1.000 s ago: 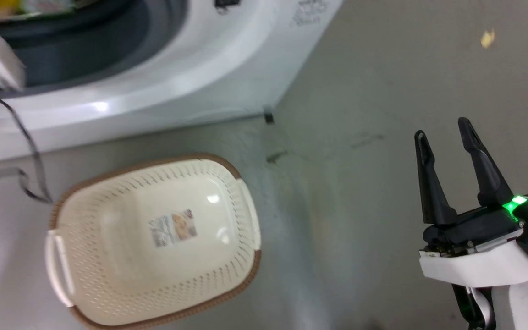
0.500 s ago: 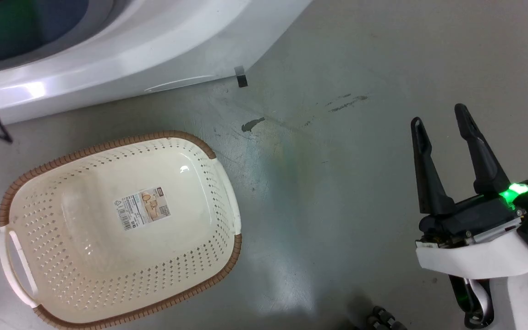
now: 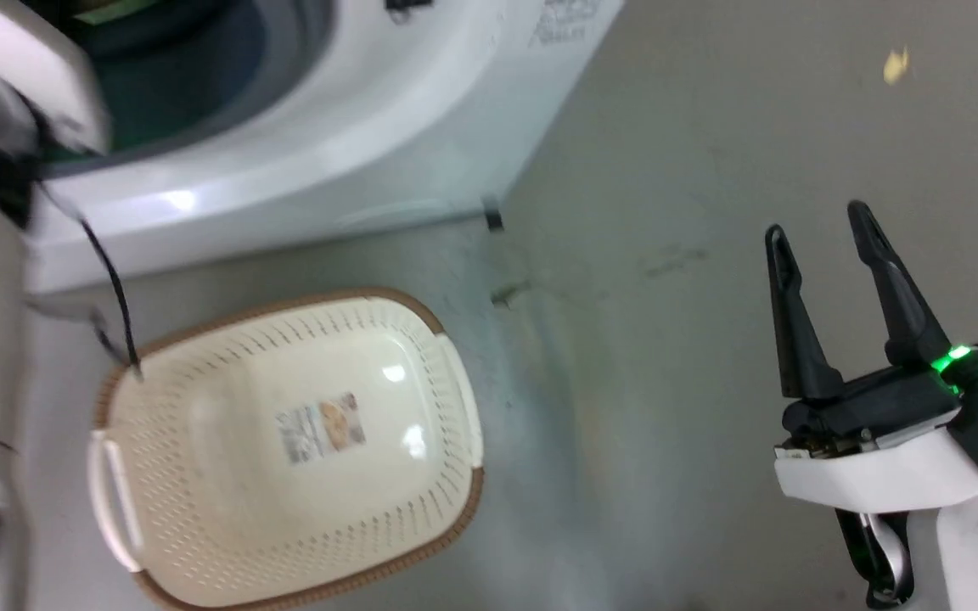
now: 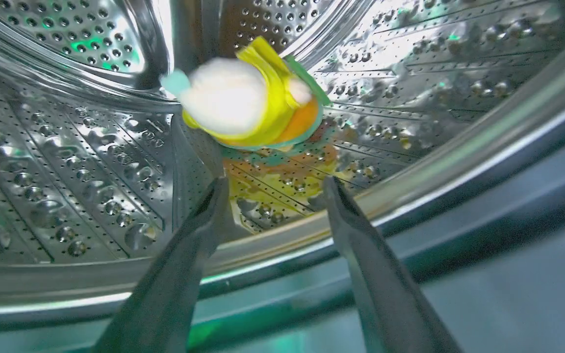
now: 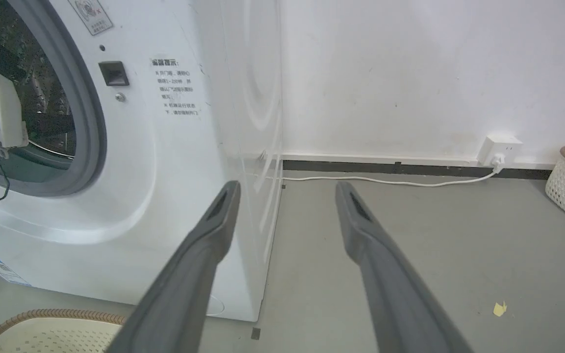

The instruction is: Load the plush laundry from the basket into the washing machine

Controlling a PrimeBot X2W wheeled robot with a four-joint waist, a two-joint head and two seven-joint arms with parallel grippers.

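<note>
1. The washing machine [image 3: 353, 144] takes the upper left of the head view, its white front curving around the round opening. In the left wrist view its perforated steel drum [image 4: 66, 162] spreads across most of the frame.
2. The basket [image 3: 226, 475] sits on the grey floor [image 3: 667, 382] at the lower centre-left of the head view, just below the machine's front. The label [image 3: 321, 426] on its bottom faces up.
3. The right gripper [image 3: 818, 225] is at the lower right of the head view, over the floor and well apart from the basket. Its fingers are spread wide with nothing between them.
4. The left gripper [image 4: 275, 189] rises from the bottom centre of the left wrist view and points into the drum. Its fingers stand wide apart and hold nothing.
5. The plush laundry [image 4: 250, 100] is inside the drum, at the upper centre of the left wrist view. It is beyond the fingertips, clear of them and blurred. Whether it rests on the steel cannot be told.
</note>
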